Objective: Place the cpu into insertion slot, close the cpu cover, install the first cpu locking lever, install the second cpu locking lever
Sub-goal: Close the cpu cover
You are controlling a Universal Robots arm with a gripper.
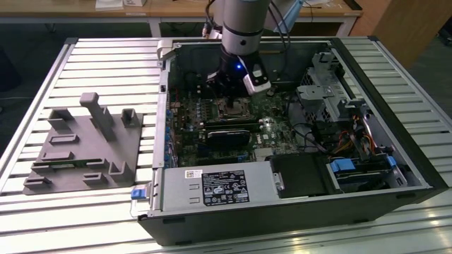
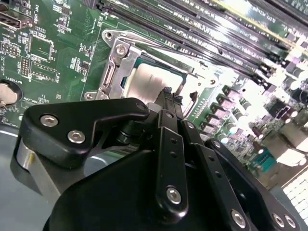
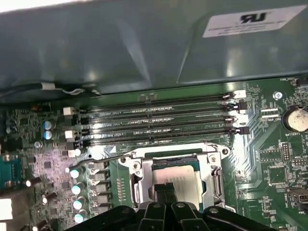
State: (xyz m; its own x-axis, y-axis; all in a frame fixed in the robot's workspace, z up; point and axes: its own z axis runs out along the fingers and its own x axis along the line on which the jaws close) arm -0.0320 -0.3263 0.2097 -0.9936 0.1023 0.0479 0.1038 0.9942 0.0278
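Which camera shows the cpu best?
Second wrist view: the cpu shows most of its grey top. In the first wrist view the tool hides its near edge; the exterior view shows it tiny.

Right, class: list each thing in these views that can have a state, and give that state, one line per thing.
cpu: lying flat in the insertion slot.
cpu cover: appears down, framing the cpu.
pincer: shut, tips close over the cpu.
memory slots: at least one holds a module, others look empty.
computer case: side open, board exposed.
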